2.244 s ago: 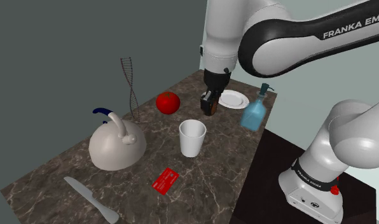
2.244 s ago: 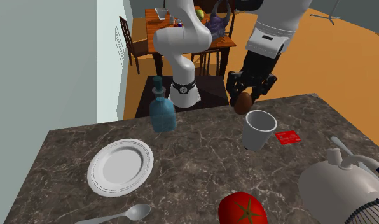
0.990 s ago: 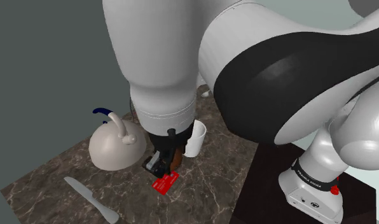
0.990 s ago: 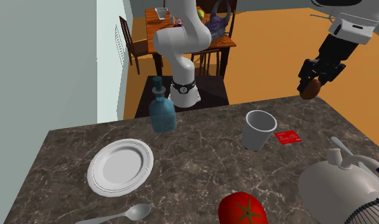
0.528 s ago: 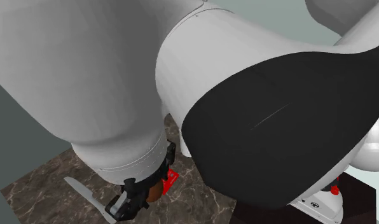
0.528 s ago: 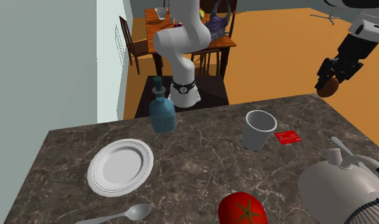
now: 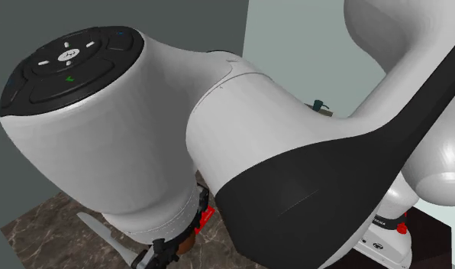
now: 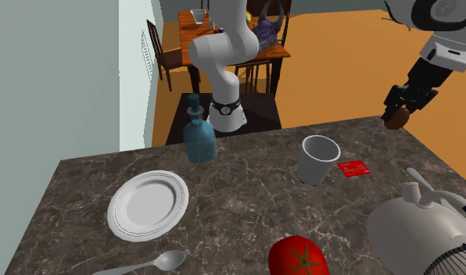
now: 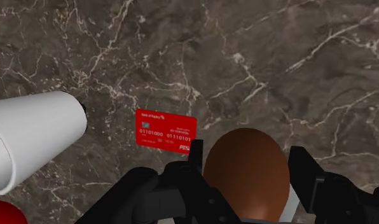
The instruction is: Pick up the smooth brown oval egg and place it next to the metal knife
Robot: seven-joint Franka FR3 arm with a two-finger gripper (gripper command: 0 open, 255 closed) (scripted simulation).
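arm (image 7: 241,153) stretched out | claw (image 9: 248,156) angled down; clasping egg (image 9: 245,178)

Dark marble counter (image 8: 247,211) beside a pale wall (image 8: 67,70); beyond it, an orange floor (image 8: 341,70), a wooden table (image 8: 194,37) and slat-backed chair (image 8: 155,47).

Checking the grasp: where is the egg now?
The brown egg is clasped in the gripper above the dark marbled counter, near the red card, toward the second exterior view's right.

Egg (image 9: 246,178) sits in gripper (image 9: 248,159), card (image 9: 166,130) near cup (image 9: 35,137).
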